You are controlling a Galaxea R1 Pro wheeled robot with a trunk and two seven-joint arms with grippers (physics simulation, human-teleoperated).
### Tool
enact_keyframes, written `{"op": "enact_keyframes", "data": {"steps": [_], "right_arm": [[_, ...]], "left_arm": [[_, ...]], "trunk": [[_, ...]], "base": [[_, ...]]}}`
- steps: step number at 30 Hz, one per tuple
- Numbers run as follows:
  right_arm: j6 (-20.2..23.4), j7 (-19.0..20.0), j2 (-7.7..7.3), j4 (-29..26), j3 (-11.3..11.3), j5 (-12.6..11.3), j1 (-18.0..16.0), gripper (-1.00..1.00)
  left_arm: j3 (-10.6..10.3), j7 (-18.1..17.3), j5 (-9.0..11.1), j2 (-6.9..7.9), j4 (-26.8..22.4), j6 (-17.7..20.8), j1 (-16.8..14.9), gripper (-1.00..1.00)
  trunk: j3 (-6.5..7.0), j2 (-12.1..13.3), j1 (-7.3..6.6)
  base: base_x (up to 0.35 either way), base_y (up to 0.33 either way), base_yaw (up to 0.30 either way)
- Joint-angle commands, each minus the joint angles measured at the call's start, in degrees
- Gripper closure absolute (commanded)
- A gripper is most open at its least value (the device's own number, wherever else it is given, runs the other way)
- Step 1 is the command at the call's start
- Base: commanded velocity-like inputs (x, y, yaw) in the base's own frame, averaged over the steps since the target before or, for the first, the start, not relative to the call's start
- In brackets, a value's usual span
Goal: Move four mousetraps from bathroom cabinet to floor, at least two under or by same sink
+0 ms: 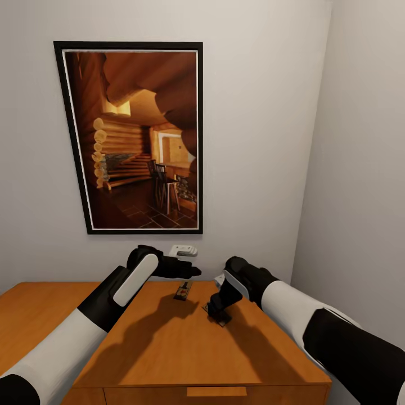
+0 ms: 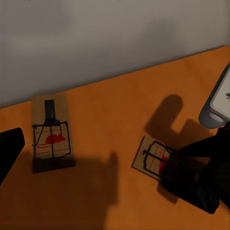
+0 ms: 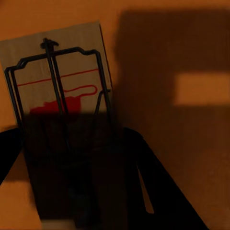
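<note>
the wall [image 1: 253,140] and its framed picture of a log interior [image 1: 132,135] stood behind the cabinet [image 1: 169,349], whose flat orange-brown top carried two of the mousetraps. the left arm [image 1: 101,309] reached in over the top, its gripper [image 1: 188,271] hovering above the wood just short of the far mousetrap [image 1: 183,291], which lay flat near the wall. whether those jaws were parted or closed could not be told; the left wrist view showed one dark finger [image 2: 9,151] at the frame edge and that trap [image 2: 50,134] a little way off, untouched.

the right arm [image 1: 315,320] came down steeply, and the right gripper [image 1: 218,312] sat directly over the near mousetrap [image 1: 216,315]. in the right wrist view the fingers [image 3: 158,191] straddled the board [image 3: 57,120], dark along both long edges, but the pictures did not show whether they had clamped it, so its state stayed uncertain.

judged by looks, each trap was a light, stiff sliver of wood with a thin wire bar and spring on top. it would likely slide on the smooth top if nudged sideways. the safest hold seemed across the long edges of the board, clear of the wire frame, with the fingers low enough to catch the thin sides.
</note>
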Motion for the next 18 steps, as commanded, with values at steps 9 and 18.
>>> {"op": "enact_keyframes", "data": {"steps": [9,18], "right_arm": [[0.1,0.7,-0.52,0.1,0.7,1.8,1.4,1.0],[0.1,0.8,-0.88,-1.7,0.3,2.6,1.1,1.0]], "left_arm": [[-0.1,0.6,0.6,-0.01,-0.1,0.0,-0.1,-1.0],[-0.1,0.7,0.5,0.05,0.0,0.0,-0.1,-1.0]], "trunk": [[-0.1,0.0,0.01],[-0.1,0.0,0.01]], "base": [[0.0,0.0,0.0],[0.0,0.0,0.0]]}}
